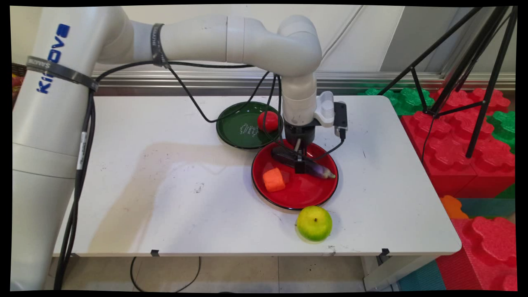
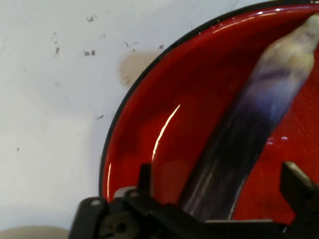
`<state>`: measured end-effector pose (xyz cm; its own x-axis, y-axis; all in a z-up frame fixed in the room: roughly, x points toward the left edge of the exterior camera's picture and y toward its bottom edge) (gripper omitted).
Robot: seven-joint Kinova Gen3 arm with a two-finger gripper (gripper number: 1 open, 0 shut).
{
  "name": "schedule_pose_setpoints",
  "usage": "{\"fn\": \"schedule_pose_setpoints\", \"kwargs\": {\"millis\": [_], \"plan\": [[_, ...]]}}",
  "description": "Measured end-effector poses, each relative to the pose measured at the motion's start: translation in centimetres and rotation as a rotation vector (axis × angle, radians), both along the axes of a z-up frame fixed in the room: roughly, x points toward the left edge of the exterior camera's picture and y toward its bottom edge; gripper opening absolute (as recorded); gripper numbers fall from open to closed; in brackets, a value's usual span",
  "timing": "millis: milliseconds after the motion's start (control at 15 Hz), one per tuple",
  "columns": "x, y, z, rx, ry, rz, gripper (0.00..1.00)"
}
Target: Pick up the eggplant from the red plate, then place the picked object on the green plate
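Observation:
My gripper (image 1: 300,161) is lowered into the red plate (image 1: 307,196), straddling a dark purple eggplant (image 1: 323,170) that lies across the plate. In the hand view the eggplant (image 2: 259,109) runs up between the two fingers of the gripper (image 2: 218,175). There is a gap on each side of it, so the gripper is open and not gripping. An orange carrot chunk (image 1: 274,180) lies in the same plate, left of the gripper.
A green plate (image 1: 241,128) behind the red one holds a red tomato (image 1: 268,121). A green apple (image 1: 314,223) sits on the table (image 1: 165,185) near the front edge. A black tripod (image 1: 474,82) and red and green foam blocks (image 1: 462,140) stand to the right.

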<state>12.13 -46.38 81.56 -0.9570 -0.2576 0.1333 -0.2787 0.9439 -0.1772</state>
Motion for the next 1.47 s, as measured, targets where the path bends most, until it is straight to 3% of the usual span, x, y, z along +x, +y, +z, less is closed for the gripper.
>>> {"fn": "schedule_pose_setpoints", "kwargs": {"millis": [67,133,467,800,1000,1467], "plan": [[-0.1,-0.1,-0.3,0.001,0.000,-0.004,1.00],[-0.2,-0.2,-0.6,0.000,0.000,-0.009,0.00],[-0.4,-0.4,-1.0,-0.017,-0.007,-0.024,0.00],[0.0,0.0,0.0,-0.042,-0.015,-0.034,0.00],[0.8,0.8,1.7,-0.064,-0.024,-0.042,0.00],[3.6,3.5,8.5,-0.136,-0.030,-0.056,0.00]]}}
